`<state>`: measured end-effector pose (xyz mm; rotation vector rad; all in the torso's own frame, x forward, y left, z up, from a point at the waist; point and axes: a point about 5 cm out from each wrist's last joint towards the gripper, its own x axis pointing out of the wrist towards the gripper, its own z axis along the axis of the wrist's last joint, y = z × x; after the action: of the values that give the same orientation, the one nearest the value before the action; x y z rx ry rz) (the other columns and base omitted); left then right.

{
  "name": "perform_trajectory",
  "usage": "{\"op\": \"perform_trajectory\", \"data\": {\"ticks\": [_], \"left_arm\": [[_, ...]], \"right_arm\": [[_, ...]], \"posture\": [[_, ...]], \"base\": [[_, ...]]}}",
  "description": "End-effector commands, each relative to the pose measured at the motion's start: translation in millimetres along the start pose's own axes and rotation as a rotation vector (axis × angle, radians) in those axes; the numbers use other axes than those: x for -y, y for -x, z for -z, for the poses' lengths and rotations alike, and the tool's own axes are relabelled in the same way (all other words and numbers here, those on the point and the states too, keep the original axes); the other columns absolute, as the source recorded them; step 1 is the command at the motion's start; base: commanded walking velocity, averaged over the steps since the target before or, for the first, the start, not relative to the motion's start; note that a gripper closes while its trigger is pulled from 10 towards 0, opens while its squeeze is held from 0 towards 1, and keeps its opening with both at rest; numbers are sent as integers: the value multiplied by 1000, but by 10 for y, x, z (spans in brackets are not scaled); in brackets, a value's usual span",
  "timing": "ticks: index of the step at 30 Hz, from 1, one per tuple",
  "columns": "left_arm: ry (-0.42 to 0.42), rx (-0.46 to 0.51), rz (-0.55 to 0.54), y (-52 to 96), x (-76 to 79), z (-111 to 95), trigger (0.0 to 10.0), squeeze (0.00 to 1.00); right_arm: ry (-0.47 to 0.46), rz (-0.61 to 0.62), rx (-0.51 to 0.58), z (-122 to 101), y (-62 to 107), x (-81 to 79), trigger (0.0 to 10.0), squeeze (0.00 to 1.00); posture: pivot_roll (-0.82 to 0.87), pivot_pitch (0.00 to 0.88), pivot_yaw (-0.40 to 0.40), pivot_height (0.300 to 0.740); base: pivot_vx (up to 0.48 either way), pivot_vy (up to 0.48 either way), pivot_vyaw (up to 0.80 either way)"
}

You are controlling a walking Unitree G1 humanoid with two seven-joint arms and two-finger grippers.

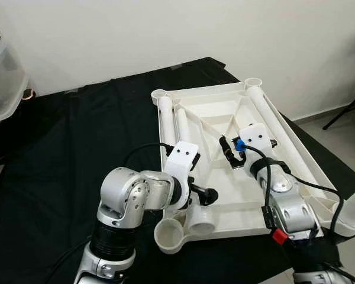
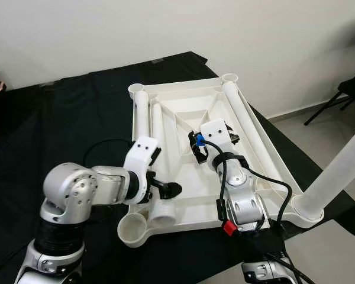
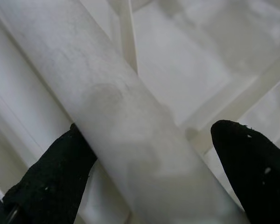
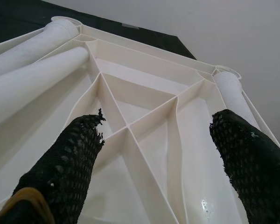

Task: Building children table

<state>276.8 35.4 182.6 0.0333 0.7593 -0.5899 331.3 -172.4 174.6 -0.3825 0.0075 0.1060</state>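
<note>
Perhaps left hand (image 3: pixel 144 177) astride leg (image 3: pixel 112 116)

A plain white wall (image 1: pixel 165 29) runs behind; black cloth (image 1: pixel 65 154) covers the worktop; pale tiled floor (image 1: pixel 337 142) at right; black stand legs (image 1: pixel 346 112) there; clear plastic bin (image 1: pixel 3 77) at left.

Plain home room: white wall (image 1: pixel 106 35), grey tiled floor (image 1: pixel 343 142), black cloth (image 1: pixel 65 148) spread as work area.
</note>
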Motion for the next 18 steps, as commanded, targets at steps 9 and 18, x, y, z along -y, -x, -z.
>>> {"op": "perform_trajectory", "data": {"ticks": [9, 18], "left_arm": [[2, -71, -128, -63, -242, 77, 6078, 0], [2, -71, -160, -21, -376, 86, 0, 0]], "right_arm": [[-8, 7, 8, -14, 10, -23, 10000, 0], [-5, 14, 3, -5, 10, -9, 10000, 0]], "posture": [[-24, 108, 89, 740], [-23, 109, 86, 740]], "base": [[0, 0, 0], [0, 0, 0]]}}
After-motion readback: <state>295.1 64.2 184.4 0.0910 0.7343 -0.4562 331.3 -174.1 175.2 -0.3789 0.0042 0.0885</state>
